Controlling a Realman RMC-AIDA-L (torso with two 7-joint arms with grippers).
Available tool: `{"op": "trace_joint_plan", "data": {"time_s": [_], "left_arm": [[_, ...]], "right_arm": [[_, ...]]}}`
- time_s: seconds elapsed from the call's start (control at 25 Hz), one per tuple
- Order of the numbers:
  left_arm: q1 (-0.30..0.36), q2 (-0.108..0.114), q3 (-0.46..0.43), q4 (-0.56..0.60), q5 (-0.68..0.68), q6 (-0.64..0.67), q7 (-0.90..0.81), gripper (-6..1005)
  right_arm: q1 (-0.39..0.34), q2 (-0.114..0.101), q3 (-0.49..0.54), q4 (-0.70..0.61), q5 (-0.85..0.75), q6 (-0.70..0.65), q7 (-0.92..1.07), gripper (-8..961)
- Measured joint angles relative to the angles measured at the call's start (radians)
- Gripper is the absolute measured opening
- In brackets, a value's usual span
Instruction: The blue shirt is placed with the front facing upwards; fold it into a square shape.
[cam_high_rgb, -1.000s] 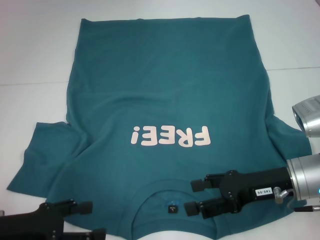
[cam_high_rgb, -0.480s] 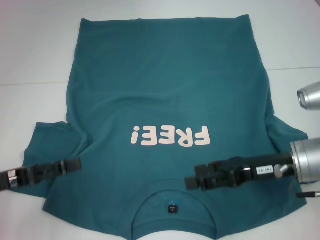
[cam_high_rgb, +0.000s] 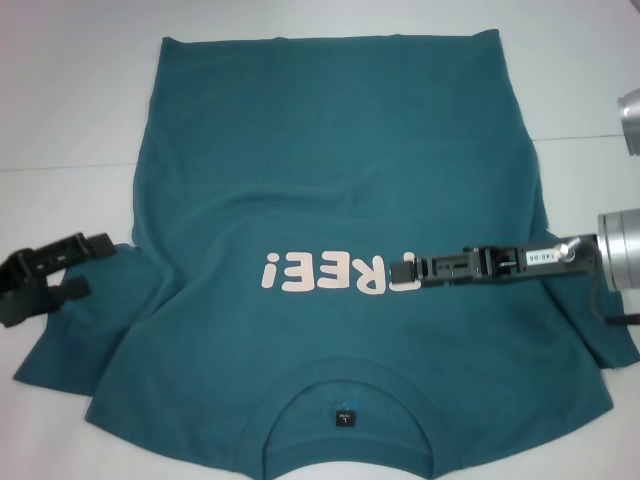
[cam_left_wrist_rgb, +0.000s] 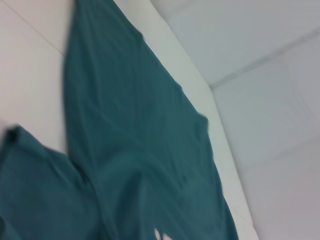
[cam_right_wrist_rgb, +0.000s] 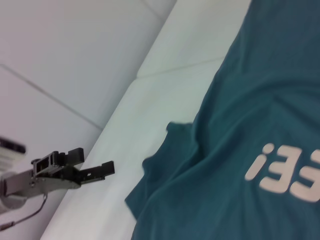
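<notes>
large dark teal-blue cotton t-shirt lies flat on the white surface; left pincer open over its sleeve, right pincer open over the lettering.

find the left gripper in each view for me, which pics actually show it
Head view: the left gripper sits at the robot's left edge of the picture, over the blue shirt's sleeve, fingers apart.
Left wrist view: not in it; only shirt and table show.
Right wrist view: the left gripper shows far off, beyond the sleeve.
Shared landmark: the pink lettering, also at.
</notes>
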Motion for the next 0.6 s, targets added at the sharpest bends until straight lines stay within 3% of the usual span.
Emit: {"op": "trace_joint_plan", "data": {"time_s": [0.16,0.6], "left_arm": [[-0.001,0.003,-0.003,-0.010,-0.008,-0.090,-0.046,948],[-0.009,0.011,0.006,-0.089,-0.004,-0.325,-0.074,948]], "right_arm": [[0.012,-0.014,0.001,0.000,0.007,0.030,0.041,941],[0.031,-0.017,0.001,-0.002,0.007,0.057,0.061,940]]}}
